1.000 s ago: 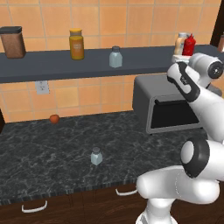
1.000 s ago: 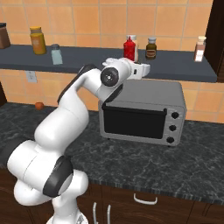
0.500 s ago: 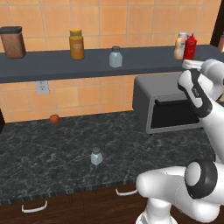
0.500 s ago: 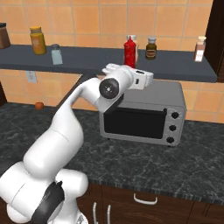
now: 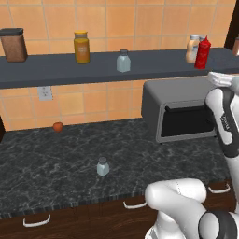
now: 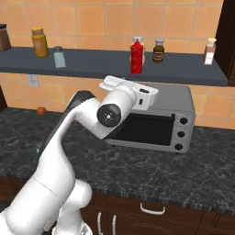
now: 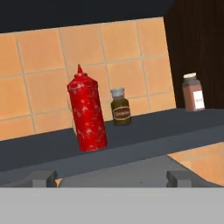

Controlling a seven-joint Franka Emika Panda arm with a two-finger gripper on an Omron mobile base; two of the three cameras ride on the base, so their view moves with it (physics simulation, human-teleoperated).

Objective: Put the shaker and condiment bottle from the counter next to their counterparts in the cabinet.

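Your jaws stood wide, empty, facing small all-red squeeze bottle (image 7: 87, 113), upright on long dark slate-grey shelf (image 5: 60, 70) beside beige bottle (image 5: 192, 48). Pale blue-grey shaker (image 5: 102, 166) waited upright on black marbled worktop (image 5: 56, 158), well below-left of your jaws.

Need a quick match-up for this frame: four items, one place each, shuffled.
Items:
1. red condiment bottle
2. smaller shaker
3. amber jar
4. microwave

Places:
A. on the counter, in the open
B. on the shelf, in front of the beige bottle
C. on the counter, under the shelf
D. on the shelf, left of the larger shaker

Pairs: 1-B, 2-A, 3-D, 4-C
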